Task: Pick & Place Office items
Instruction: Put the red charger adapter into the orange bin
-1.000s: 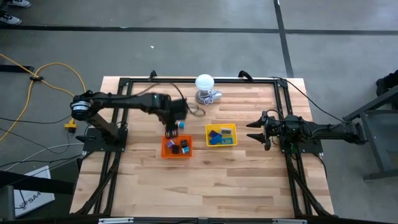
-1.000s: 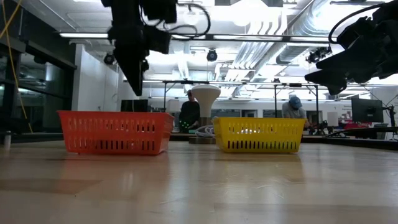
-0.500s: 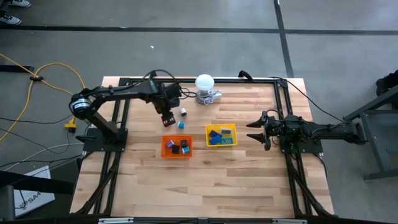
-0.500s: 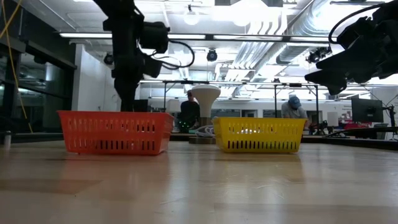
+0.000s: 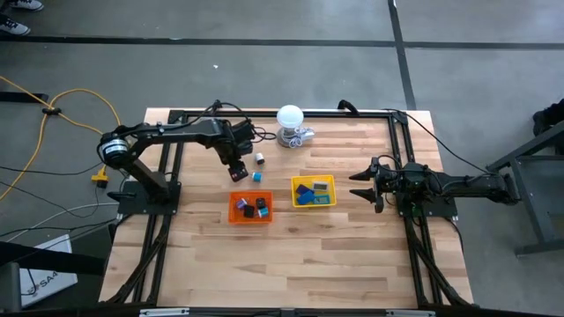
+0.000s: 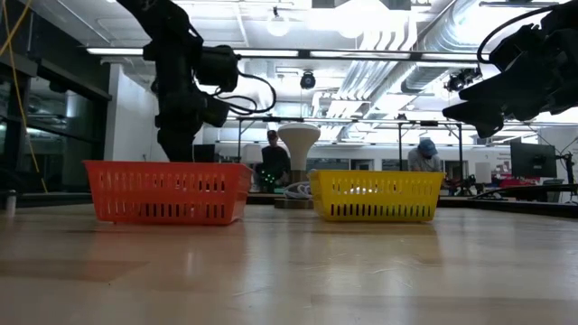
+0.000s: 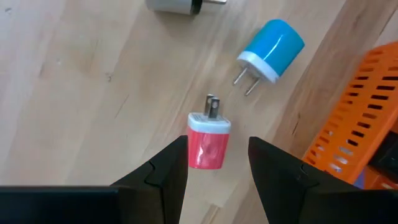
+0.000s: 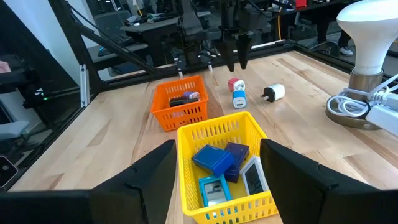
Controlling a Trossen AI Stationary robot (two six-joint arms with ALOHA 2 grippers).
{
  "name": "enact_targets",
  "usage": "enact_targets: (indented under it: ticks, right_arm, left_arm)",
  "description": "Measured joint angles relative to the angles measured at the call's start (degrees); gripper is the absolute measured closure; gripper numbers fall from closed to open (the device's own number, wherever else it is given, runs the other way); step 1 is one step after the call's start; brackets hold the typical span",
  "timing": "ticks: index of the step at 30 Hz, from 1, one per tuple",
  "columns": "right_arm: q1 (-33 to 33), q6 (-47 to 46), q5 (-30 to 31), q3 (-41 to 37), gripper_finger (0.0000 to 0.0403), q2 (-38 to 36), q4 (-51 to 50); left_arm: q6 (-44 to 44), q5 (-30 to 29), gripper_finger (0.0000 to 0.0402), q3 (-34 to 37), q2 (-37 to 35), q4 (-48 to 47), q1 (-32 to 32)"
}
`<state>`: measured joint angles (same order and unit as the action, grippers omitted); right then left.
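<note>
A red plug adapter [image 7: 208, 148] lies flat on the table just beyond the orange tray [image 7: 357, 118], prongs toward the right. A blue plug adapter [image 7: 272, 51] and a grey-white one [image 5: 261, 159] lie beside it. My left gripper [image 7: 217, 142] is open and points down, with one finger on either side of the red adapter; the right wrist view shows its fingertips [image 8: 235, 62] above the adapter [image 8: 235, 84]. My right gripper [image 5: 359, 187] waits open to the right of the yellow tray [image 5: 296, 192].
The orange tray [image 5: 233, 210] holds black, purple and blue bits. The yellow tray [image 8: 186, 134] holds blue, teal and grey blocks. A white ball lamp [image 5: 290, 117] with its cable stands at the far edge. Bare wood lies toward the near edge.
My left gripper has gone from above the orange tray toward the far edge and down, behind the tray in the low view, and now stands over the red adapter. The grey-white adapter has come into sight as the arm drew back.
</note>
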<state>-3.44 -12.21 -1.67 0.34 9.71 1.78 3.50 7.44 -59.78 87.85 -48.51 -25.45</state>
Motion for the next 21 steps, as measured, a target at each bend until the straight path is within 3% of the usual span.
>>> enact_targets:
  ticks: [21]
  right_arm:
    - [0.0,0.0,0.0,0.0,0.0183,0.0,0.0]
  left_arm:
    - [0.4,-7.8,0.0240,1.9,0.8,1.0,4.8]
